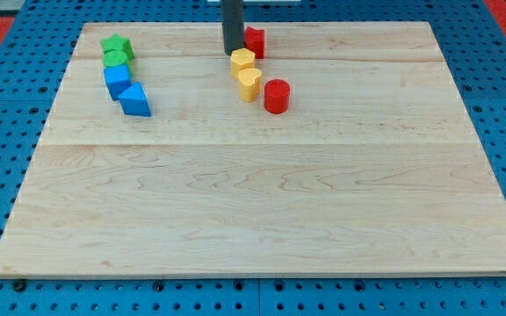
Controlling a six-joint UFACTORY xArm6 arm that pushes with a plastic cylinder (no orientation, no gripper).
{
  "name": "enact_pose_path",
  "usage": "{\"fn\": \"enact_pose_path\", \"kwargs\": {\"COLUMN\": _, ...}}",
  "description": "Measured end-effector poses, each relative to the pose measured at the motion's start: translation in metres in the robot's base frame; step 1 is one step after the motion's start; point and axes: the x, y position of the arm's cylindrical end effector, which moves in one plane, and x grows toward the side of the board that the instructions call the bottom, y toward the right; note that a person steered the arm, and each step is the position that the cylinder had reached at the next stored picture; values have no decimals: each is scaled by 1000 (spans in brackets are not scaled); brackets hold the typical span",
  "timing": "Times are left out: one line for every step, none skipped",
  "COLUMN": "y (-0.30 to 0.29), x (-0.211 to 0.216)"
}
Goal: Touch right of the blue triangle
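Note:
The blue triangle (pixel 135 100) lies at the upper left of the wooden board (pixel 262 211). A blue cube (pixel 117 80) touches it on its upper left. My tip (pixel 233 52) is at the view's top centre, well to the right of the blue triangle. It stands just left of a red block (pixel 255 41) and just above a yellow hexagon block (pixel 242 61).
A green star block (pixel 116 43) and another green block (pixel 116 59) sit above the blue cube. A yellow heart-shaped block (pixel 249 83) and a red cylinder (pixel 276 96) lie below the yellow hexagon. A blue pegboard (pixel 499 105) surrounds the board.

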Motion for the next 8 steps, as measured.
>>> {"fn": "enact_pose_path", "kwargs": {"y": -6, "x": 4}}
{"fn": "enact_pose_path", "kwargs": {"y": -30, "x": 4}}
{"fn": "enact_pose_path", "kwargs": {"y": -73, "x": 9}}
{"fn": "enact_pose_path", "kwargs": {"y": -120, "x": 62}}
{"fn": "enact_pose_path", "kwargs": {"y": -113, "x": 120}}
{"fn": "enact_pose_path", "kwargs": {"y": -103, "x": 165}}
{"fn": "enact_pose_path", "kwargs": {"y": -63, "x": 142}}
{"fn": "enact_pose_path", "kwargs": {"y": 14, "x": 155}}
